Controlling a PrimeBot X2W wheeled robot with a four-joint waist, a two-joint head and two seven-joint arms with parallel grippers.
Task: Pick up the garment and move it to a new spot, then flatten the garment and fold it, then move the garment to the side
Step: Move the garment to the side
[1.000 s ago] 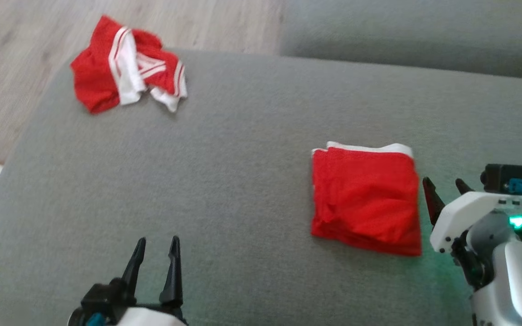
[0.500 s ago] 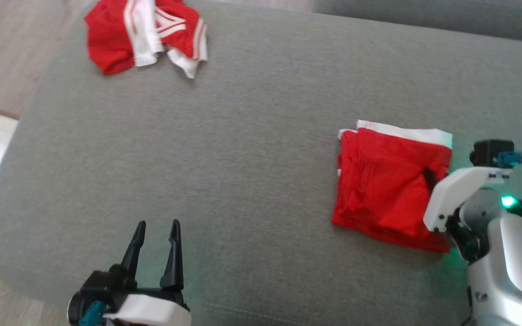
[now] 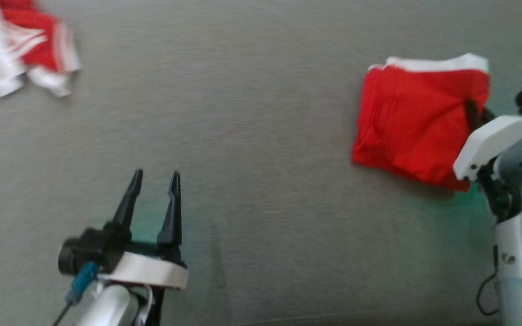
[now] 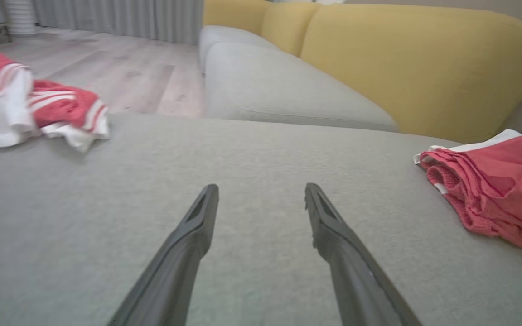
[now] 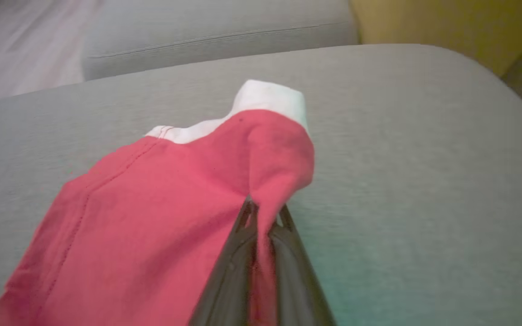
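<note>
The right gripper (image 5: 263,212) is pinched onto the edge of the folded red fabric garment with white waistband (image 3: 413,122), lying at the right of the grey sofa cushion (image 3: 252,136), likely to drag it aside, while the left gripper (image 3: 157,174) hovers spread, empty.

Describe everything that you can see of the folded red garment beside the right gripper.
The folded red garment is a soft, thin-looking cloth, folded into a rough square of several layers, whose stacked edges show in the left wrist view. A white band runs along its far edge. It lies on the grey sofa cushion, at the robot's right. The right gripper is shut on its right edge, near the far corner, and there the fabric is raised into a small peak. The rest lies flat, lightly wrinkled.
</note>
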